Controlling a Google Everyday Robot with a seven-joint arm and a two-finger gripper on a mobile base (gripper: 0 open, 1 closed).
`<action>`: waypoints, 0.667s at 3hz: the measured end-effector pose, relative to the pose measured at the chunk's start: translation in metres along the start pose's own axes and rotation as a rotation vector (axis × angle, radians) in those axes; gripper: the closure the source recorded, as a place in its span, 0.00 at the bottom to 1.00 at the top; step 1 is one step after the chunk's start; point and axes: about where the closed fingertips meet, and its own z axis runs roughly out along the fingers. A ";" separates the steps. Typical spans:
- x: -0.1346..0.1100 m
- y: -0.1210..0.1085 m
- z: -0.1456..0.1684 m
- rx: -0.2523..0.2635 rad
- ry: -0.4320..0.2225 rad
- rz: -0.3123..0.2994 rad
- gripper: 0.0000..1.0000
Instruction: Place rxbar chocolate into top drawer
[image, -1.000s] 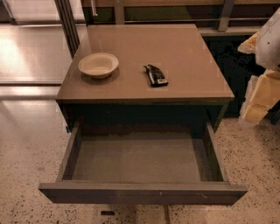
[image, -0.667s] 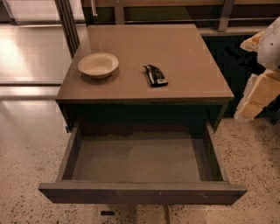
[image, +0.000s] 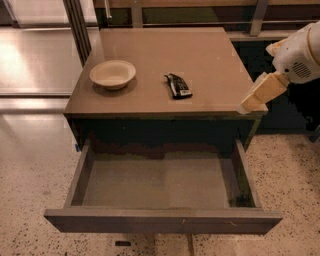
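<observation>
Brown flat worktop (image: 165, 50): landmark.
Wide dark grey-brown top drawer (image: 165, 220): below worktop's front, open, I judge ready to receive.
Cream claw (image: 255, 97): worktop's right edge, nothing seen in it; opening I cannot tell.
Cream round bowl (image: 113, 74): worktop left.
Black flat rxbar chocolate (image: 178, 86): worktop centre, long axis front-to-back, near end slanting right.

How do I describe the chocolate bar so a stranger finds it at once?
Find the cabinet top above the open top drawer. The rxbar chocolate lies near its middle, between the cream bowl and the gripper at the right edge; it alone is flat and black.
</observation>
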 end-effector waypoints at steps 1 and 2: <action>-0.012 -0.031 0.035 0.008 -0.051 0.101 0.00; -0.030 -0.049 0.077 -0.046 -0.080 0.160 0.00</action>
